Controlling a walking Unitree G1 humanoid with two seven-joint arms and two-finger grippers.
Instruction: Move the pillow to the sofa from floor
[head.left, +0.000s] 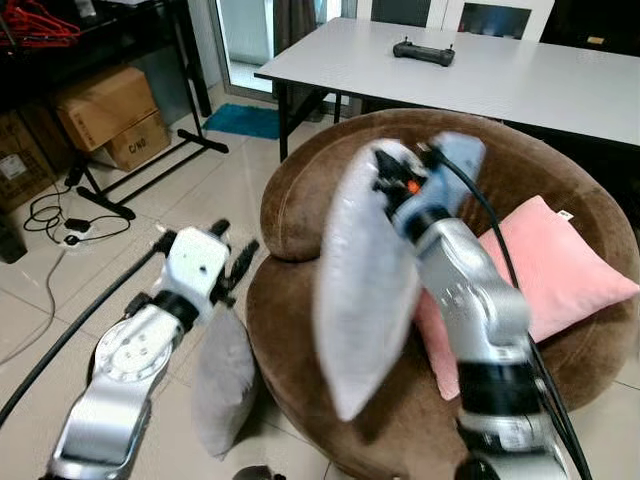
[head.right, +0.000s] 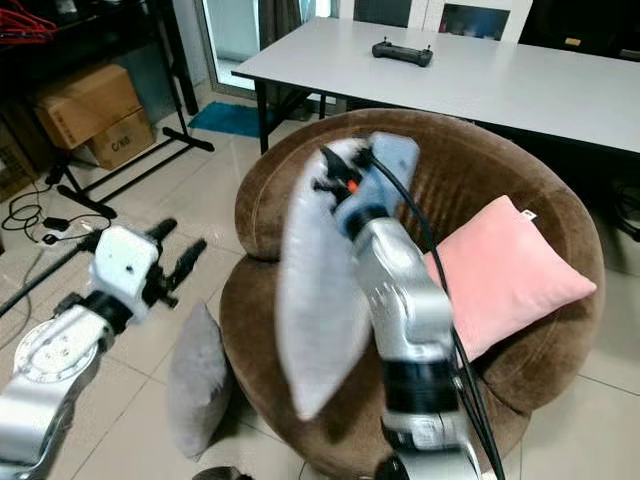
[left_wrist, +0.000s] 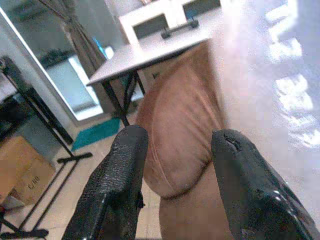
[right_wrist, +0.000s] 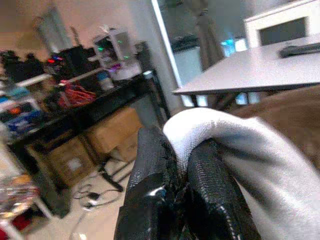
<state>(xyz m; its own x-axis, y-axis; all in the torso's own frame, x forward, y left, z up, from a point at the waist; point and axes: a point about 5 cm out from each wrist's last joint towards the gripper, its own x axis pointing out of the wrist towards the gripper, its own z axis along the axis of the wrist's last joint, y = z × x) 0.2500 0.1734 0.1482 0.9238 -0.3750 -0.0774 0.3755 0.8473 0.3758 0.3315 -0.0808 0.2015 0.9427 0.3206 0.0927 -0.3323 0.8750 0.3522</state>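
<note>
Pillow lifted, not yet placed

Your right tool (head.left: 385, 185) pinches the grey pillow (head.left: 355, 290) mid-frame above the sofa (head.left: 300, 210); release remains. Your left tool (head.left: 235, 265) hangs open, lower left, above another grey pillow (head.left: 222, 380) on the floor (head.left: 200, 195).

A pale tiled floor (head.left: 215, 195) spreads through a lived-in room; a long white table (head.left: 520, 75) on black legs carries a dark handheld controller (head.left: 423, 51); cardboard boxes (head.left: 110, 115) sit stacked under a black rack (head.left: 150, 35) at the left, red hangers (head.left: 35, 22) on top; a teal mat (head.left: 243, 120) lies before a bright glass door (head.left: 245, 30); cables and a power strip (head.left: 75, 225) trail across the tiles.
</note>
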